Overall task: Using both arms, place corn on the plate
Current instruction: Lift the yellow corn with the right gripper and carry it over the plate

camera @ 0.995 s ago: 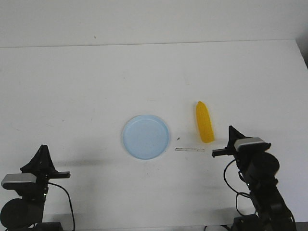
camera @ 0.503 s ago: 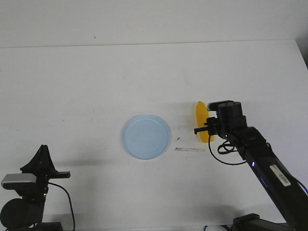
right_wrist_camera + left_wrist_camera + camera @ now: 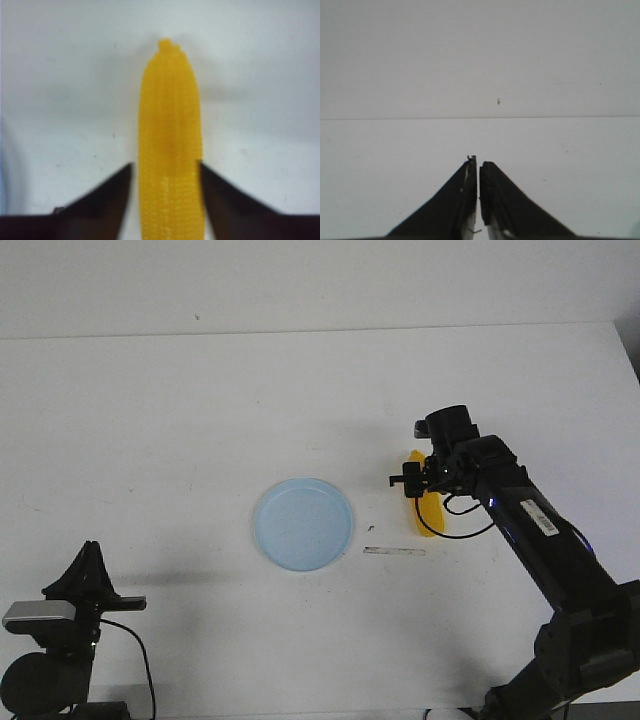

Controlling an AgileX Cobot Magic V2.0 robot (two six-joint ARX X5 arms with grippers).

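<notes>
The yellow corn (image 3: 429, 517) lies on the white table, right of the pale blue plate (image 3: 302, 524), its tapered end pointing away. My right gripper (image 3: 419, 483) hangs over the corn's far half. In the right wrist view the corn (image 3: 170, 125) runs between the two black fingers (image 3: 107, 195) of my right gripper (image 3: 166, 167). The jaws stand open on either side of the corn, close to it, with a thin gap on one side. My left gripper (image 3: 88, 558) rests at the near left corner, far from both; in the left wrist view it (image 3: 478, 162) is shut and empty.
A thin clear strip (image 3: 394, 551) lies on the table just in front of the corn, between it and the plate. A small dark speck (image 3: 371, 526) sits beside the plate. The table's far edge (image 3: 300, 332) meets a plain wall.
My right arm has reached forward from the near right corner to the corn, and its gripper now straddles the cob. The left arm, plate and corn have not moved.
</notes>
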